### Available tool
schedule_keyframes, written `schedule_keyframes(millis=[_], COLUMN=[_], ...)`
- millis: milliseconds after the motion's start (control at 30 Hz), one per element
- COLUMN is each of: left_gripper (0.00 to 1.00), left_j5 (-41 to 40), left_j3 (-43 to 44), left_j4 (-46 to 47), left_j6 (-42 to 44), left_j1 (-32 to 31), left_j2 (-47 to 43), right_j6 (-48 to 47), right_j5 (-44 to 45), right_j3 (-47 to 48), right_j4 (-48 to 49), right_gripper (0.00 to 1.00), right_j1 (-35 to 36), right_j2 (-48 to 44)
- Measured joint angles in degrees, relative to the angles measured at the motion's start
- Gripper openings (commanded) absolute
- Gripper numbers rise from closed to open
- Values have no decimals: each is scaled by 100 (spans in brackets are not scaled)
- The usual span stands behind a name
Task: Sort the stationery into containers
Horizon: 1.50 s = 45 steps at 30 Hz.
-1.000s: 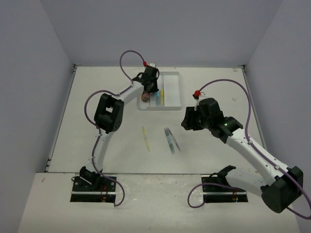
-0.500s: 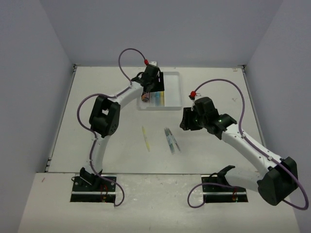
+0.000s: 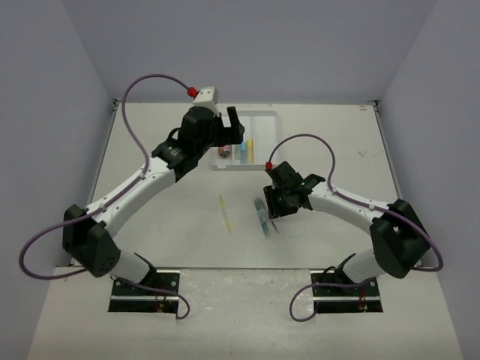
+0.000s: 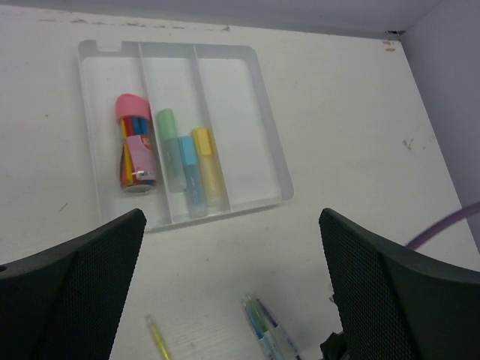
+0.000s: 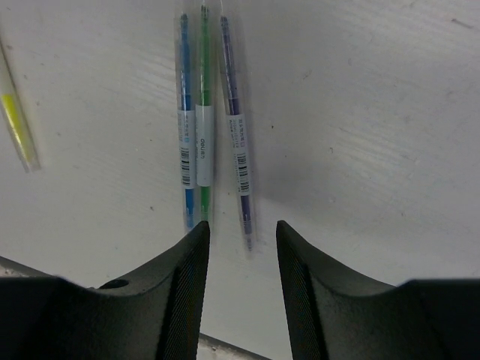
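Clear whitish tray (image 4: 266,150) sits far centre on the white table (image 3: 337,142) and has 3 long compartments. The left wrist view gives the contents plainly. A pink-capped clear tube of coloured pens (image 4: 135,150) lies in the left compartment. A mint green marker (image 4: 169,146), light blue marker (image 4: 191,176) and yellow marker (image 4: 210,165) lie side by side in the middle one. Overhead those are only small colour dabs, and the left gripper (image 4: 231,217) overlaps the tray's far left corner in that view. Its jaws are spread wide with nothing between them. Its 2 black fingers (image 4: 75,285) block both lower corners of its own view.

The right wrist view shows what neither other view resolves: 3 thin clear-bodied pens with white printed labels lie parallel on the table. The blue pen (image 5: 184,112) and green pen (image 5: 204,112) touch, and the dark pen (image 5: 231,112) is just beside them. The right gripper (image 5: 241,229) is low over their near ends with its jaws partly apart. The dark pen's tip lies in the gap, and nothing is visibly clamped. A thin yellow pen (image 5: 15,112) lies at that view's left edge, apart from the 3.

Overhead, the right wrist covers part of the pen bundle, and the yellow pen lies alone, well short of the tray. A purple cable (image 3: 150,82) loops above the left arm, and plain grey-lilac walls (image 3: 45,112) close in the table.
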Motion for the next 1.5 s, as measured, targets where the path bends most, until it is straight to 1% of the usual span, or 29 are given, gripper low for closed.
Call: schedule_keyframes(millis=[67, 167, 267, 367, 467, 533, 767, 833, 900, 1000, 1067, 1133, 1233, 1367, 1433, 1467, 1500], left_gripper=[100, 100, 100, 100, 100, 100, 100, 100, 100, 100, 100, 100, 100, 100, 95, 93, 89], left_j5=[-96, -202, -248, -249, -245, -242, -207, -175, -157, -198, -263, -320, -463, -631, -767, -830, -878], left_j3=[-563, -1397, -2056, -2501, -2695, -2824, -3299, -3446, -3600, -3707, -3713, -3713, -3713, -3712, -3691, -3674, -3658], left_j4=[36, 46, -73, -239, -283, -263, -249, -232, -227, -232, -221, -229, -236, -236, -232, -230, -233], left_j6=[0, -14, -32, -40, -41, -51, -221, -298, -347, -455, -554, -655, -826, -1017, -1134, -1194, -1248], left_j1=[21, 28, 28, 28, 28, 28, 28, 28, 13, -99, -291, -515, -774, -1016, -1163, -1233, -1306], left_j2=[-610, -1181, -1419, -1556, -1690, -1851, -2130, -2160, -2178, -2093, -1984, -1871, -1712, -1462, -1288, -1181, -1059], right_j6=[2, 3, 16, 42, 82, 119, 208, 214, 206, 151, 49, -40, -151, -281, -380, -434, -479], right_j5=[37, 120, 233, 395, 536, 603, 753, 770, 758, 744, 742, 747, 750, 762, 780, 777, 771], right_j3=[6, 60, 167, 291, 373, 461, 555, 512, 502, 774, 1373, 2127, 3516, 5196, 6089, 6600, 6955], right_j4=[3, -10, -44, -47, -111, -181, -352, -457, -589, -710, -813, -743, -795, -901, -1326, -1406, -1426], right_gripper=[39, 34, 30, 25, 13, 1, 0, 0, 0, 0, 0, 0, 0, 1, 8, 16, 21], right_j1=[94, 172, 185, 183, 183, 183, 185, 183, 134, -99, -462, -852, -1285, -1544, -1585, -1597, -1606], right_j2=[242, 650, 978, 1085, 1186, 1264, 1268, 1012, 519, -118, -29, 433, 1525, 2920, 3566, 3937, 4226])
